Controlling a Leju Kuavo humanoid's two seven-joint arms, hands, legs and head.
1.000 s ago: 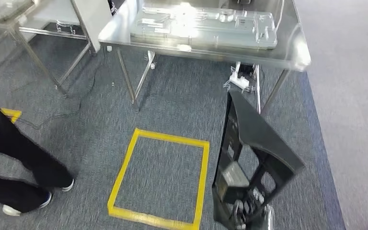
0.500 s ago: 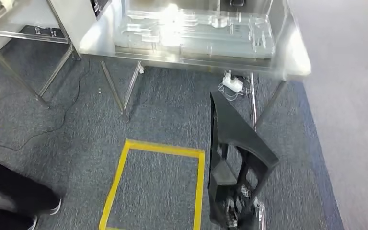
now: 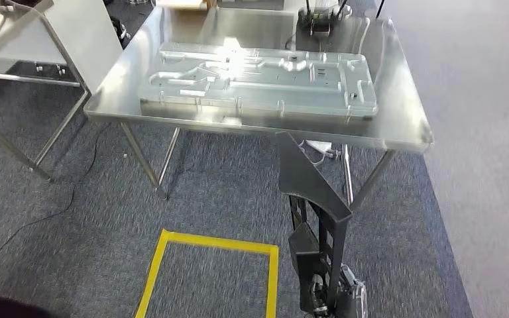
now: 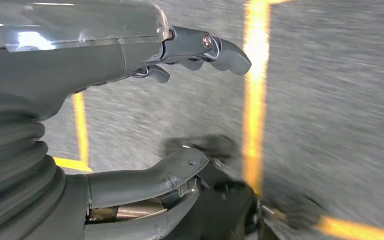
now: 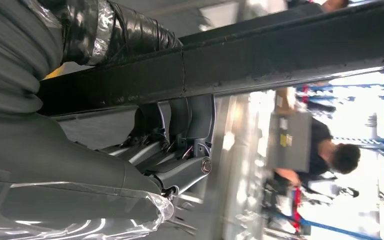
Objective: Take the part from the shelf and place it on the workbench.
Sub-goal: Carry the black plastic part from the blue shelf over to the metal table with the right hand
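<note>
1. Your right hand [image 3: 328,298] is cut off at the near edge, behind the part [image 3: 315,218]; its fingers [image 5: 180,172] wrap the part's bar.
2. Your left hand [image 4: 130,125] hangs over the floor, fingers apart, holding nothing.
3. The part is a black, slotted frame held upright, near the surface [image 3: 404,112], below its near edge.
4. Since a second ago your view has shifted: the surface now sits closer, and the yellow square [image 3: 205,278] is nearer.

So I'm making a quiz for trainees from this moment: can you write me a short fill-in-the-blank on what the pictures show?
1. The right hand holds a black ____ part.
2. The clear moulded tray lies on the steel ____.
3. The tape square on the carpet is ____ in colour.
4. The left hand holds ____.

Missing words: plastic; workbench; yellow; nothing
</note>
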